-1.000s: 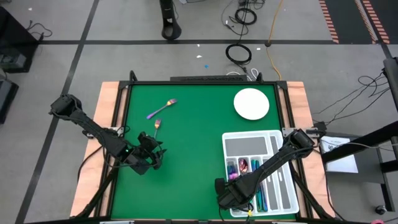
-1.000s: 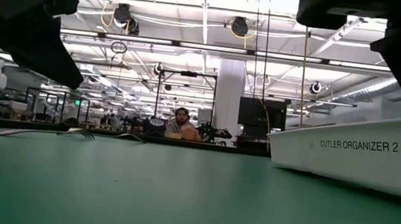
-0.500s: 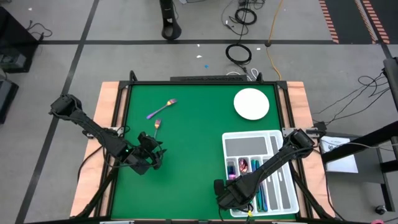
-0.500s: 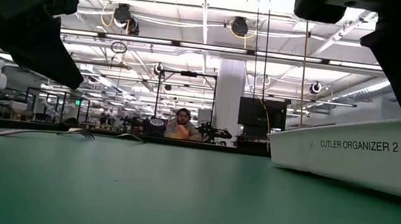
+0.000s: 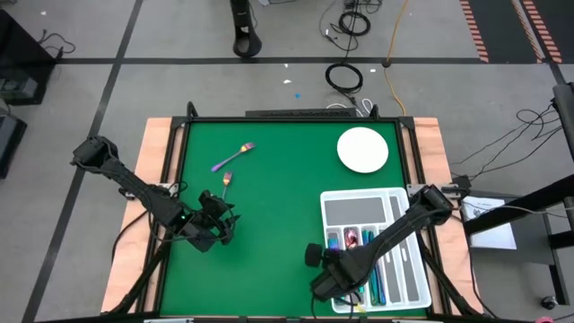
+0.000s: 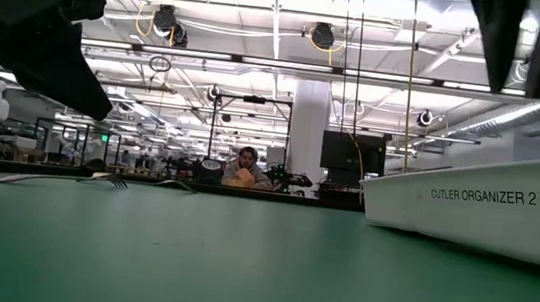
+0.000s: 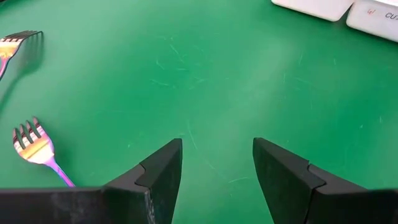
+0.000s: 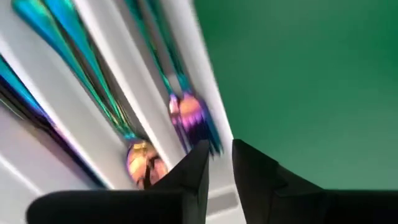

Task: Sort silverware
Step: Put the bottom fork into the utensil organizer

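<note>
Two forks lie loose on the green mat toward the upper left of the high view, well apart from my white organizer tray at lower right, where the rest of the silverware already sits in its slots. My left gripper hangs low over bare mat just below the nearer fork, fingers half open and empty. My right gripper is at the tray's left edge; in its wrist view the fingers stand close together with a narrow gap and nothing between them, right by the fork tines.

My worries from here: if I swing the right arm away carelessly, a finger could catch the tray wall or a piece in it and drag the tray across the mat. On the left, the forks lie flat, so a descent that is off-centre would likely push a handle sideways or spin it rather than pinch it. The round plate stands clear of both arms.
</note>
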Tool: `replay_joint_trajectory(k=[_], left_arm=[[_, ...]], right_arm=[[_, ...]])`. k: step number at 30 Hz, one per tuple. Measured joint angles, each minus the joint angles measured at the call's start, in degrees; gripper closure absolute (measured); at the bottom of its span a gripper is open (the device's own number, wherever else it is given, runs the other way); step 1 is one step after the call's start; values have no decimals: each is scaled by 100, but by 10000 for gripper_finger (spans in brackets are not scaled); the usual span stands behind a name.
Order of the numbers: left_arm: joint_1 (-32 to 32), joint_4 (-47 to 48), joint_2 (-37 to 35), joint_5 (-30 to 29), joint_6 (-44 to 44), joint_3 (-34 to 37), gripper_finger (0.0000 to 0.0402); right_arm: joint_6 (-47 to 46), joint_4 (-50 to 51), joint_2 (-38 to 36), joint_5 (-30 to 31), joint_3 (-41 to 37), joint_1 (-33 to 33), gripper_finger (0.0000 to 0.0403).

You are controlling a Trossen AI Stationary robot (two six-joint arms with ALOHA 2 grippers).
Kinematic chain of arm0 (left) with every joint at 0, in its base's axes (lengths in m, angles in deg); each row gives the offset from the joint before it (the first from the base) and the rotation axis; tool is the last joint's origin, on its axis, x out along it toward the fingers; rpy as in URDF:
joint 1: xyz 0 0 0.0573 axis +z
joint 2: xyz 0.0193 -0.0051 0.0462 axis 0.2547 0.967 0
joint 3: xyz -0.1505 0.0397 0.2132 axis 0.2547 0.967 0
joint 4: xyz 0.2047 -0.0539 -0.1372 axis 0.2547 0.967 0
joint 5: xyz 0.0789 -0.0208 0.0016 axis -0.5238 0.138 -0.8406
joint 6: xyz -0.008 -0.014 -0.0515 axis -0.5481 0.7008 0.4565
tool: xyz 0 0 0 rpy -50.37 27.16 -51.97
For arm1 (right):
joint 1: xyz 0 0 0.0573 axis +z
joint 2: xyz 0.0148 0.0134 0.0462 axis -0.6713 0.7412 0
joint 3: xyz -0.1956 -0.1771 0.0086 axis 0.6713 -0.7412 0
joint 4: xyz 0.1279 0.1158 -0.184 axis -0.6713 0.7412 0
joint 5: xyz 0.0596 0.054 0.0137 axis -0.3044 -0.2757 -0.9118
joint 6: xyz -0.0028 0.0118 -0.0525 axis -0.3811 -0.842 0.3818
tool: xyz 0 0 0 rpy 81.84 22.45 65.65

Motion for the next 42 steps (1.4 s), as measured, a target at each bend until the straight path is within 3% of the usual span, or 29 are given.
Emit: replay_joint_trajectory(k=[7, 11, 16, 20, 25, 28, 32, 38, 42], left_arm=[[138, 135, 0, 24, 660, 0, 203], [370, 417, 0, 78, 1191, 0, 203], [1130, 958, -44, 785, 1455, -1, 203], [1831, 1439, -46, 1487, 1222, -2, 203], [2463, 1562, -46, 1925, 777, -2, 203], [2775, 1569, -46, 2139, 494, -4, 203], [3137, 1583, -46, 2345, 265, -4, 203], [3469, 1578, -46, 2544, 135, -4, 203], [3569, 1559, -39, 2565, 137, -4, 203]], right_arm=[[-2451, 810, -5, -37, 568, -333, 344], [-3274, 1066, -88, -626, 575, -604, 344], [-3377, 790, -402, -884, 573, -930, 344], [-3265, -63, -796, -845, 573, -1247, 344], [-3048, -927, -1182, -166, 481, -1491, 344], [-2809, -1514, -1494, -31, -82, -1595, 344], [-2660, -3274, -2187, -12, -1611, -1769, 344], [-2962, -8391, -3116, -46, -4291, -2074, 344], [-3722, -10524, -3089, -144, -5348, -2124, 344]])
